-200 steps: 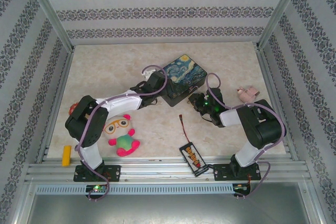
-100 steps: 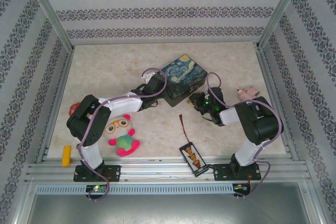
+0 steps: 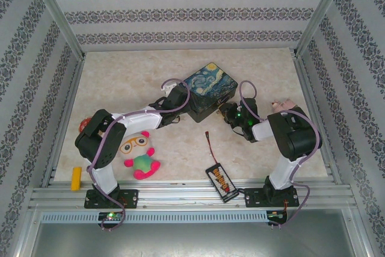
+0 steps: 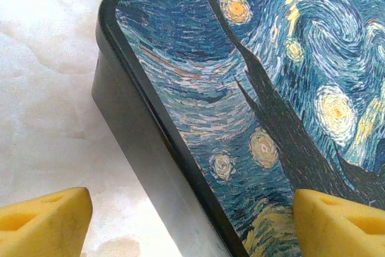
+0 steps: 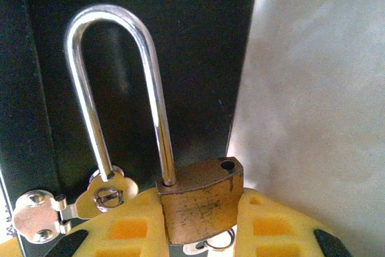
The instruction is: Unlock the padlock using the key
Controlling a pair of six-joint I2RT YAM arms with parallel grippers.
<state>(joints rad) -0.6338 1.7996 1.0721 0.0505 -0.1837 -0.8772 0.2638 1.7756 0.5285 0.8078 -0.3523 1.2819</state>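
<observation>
The brass padlock [image 5: 201, 200] is pinched by its body in my right gripper [image 5: 202, 212], which is shut on it at the front of the painted tin box [image 3: 209, 88]. One leg of its silver shackle [image 5: 108, 19] sits in the body. The other leg ends at the box's silver clasp [image 5: 99, 195], and the body's second hole is empty. A silvery bit of the key [image 5: 207, 246] and its ring peek out under the body. My left gripper [image 4: 191, 227] is open and straddles the box's left corner [image 4: 180, 167], one finger beside the wall, the other over the lid.
A plush toy [image 3: 139, 153] lies near the left arm. A red-and-black wire with a connector board [image 3: 221, 180] lies front centre. A yellow block [image 3: 76, 177] and a red object [image 3: 84, 126] sit at the left edge, and a pink object [image 3: 283, 106] lies right.
My left gripper's jaws have narrowed a little at the box corner. The right arm has shifted slightly toward the box, still holding the padlock.
</observation>
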